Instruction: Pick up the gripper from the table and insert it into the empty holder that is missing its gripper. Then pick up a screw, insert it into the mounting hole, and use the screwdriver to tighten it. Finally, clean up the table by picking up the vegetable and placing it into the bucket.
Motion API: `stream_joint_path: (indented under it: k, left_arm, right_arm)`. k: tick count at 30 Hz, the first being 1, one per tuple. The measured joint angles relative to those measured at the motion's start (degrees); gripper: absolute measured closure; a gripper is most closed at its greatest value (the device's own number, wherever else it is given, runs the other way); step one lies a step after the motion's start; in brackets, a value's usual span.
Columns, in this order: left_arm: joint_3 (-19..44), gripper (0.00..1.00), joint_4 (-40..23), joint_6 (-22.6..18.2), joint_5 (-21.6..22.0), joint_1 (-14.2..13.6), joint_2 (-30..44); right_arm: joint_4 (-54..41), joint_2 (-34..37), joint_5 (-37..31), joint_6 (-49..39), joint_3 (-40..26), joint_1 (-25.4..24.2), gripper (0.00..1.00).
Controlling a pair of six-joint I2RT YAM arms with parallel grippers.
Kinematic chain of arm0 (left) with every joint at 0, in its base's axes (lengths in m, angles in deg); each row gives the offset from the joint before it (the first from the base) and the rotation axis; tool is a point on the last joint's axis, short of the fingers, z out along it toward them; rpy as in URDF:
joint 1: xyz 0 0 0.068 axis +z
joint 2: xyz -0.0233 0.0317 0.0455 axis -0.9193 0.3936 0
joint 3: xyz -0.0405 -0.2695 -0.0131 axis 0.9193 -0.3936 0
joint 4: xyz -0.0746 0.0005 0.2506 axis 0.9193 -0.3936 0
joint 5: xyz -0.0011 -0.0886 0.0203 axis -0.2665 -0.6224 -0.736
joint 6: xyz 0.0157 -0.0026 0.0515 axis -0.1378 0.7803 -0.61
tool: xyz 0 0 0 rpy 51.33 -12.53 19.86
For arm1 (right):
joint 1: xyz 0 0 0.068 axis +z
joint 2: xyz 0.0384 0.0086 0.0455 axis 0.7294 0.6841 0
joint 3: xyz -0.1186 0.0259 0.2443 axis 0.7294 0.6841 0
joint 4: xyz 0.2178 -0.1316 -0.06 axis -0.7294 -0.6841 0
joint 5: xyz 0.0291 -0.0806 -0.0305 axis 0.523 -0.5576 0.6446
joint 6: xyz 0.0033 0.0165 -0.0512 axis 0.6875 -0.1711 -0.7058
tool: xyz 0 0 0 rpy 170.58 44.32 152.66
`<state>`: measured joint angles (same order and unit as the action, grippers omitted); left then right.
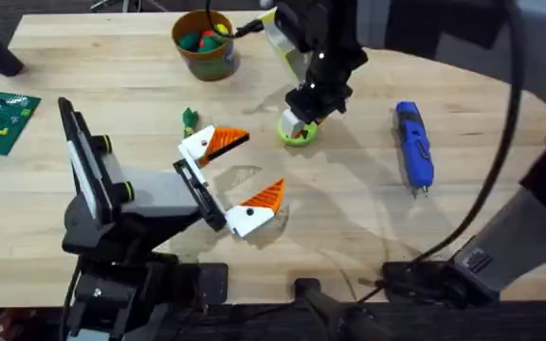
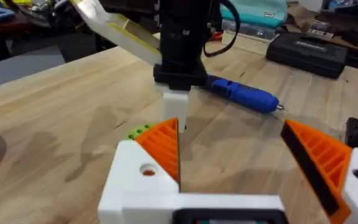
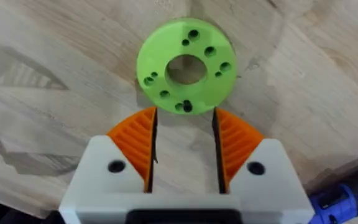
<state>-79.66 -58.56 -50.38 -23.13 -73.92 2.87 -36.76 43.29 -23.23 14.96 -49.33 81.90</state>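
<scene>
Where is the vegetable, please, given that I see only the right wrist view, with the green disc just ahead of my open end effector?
Observer: The vegetable lies on the table, to the left of the green disc, close beside the left end effector.
Operator: Thank you. Is that end effector holding anything?
Observer: No, its fingers are spread open with nothing between them.
Operator: And where is the bucket?
Observer: The bucket stands near the table's far edge, beyond the vegetable, with red and green toys inside.
</scene>
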Motion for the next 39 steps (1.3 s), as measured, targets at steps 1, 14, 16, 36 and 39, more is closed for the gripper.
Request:
stream_joint_path:
  k: [1, 14, 16, 36, 39]
  left_arm:
    - [0.00, 0.016, 0.00, 0.00, 0.00, 0.00, 0.00]
    - [0.00, 0.016, 0.00, 0.00, -0.01, 0.00, 0.00]
    - [0.00, 0.016, 0.00, 0.00, 0.00, 0.00, 0.00]
    - [0.00, 0.016, 0.00, 0.00, 0.00, 0.00, 0.00]
    - [0.00, 0.016, 0.00, 0.00, 0.00, 0.00, 0.00]
  right_arm:
    - [0.02, 0.47, 0.00, 0.00, 0.00, 0.00, 0.509]
    - [0.18, 2.80, 0.00, 0.00, 0.00, 0.00, 0.509]
    - [0.28, 3.34, 0.00, 0.00, -0.07, 0.00, 0.509]
    - [1.22, 4.24, -1.21, -0.29, -0.52, -0.22, 0.850]
    - [1.22, 4.23, -1.00, -0.39, -0.53, -0.22, 0.911]
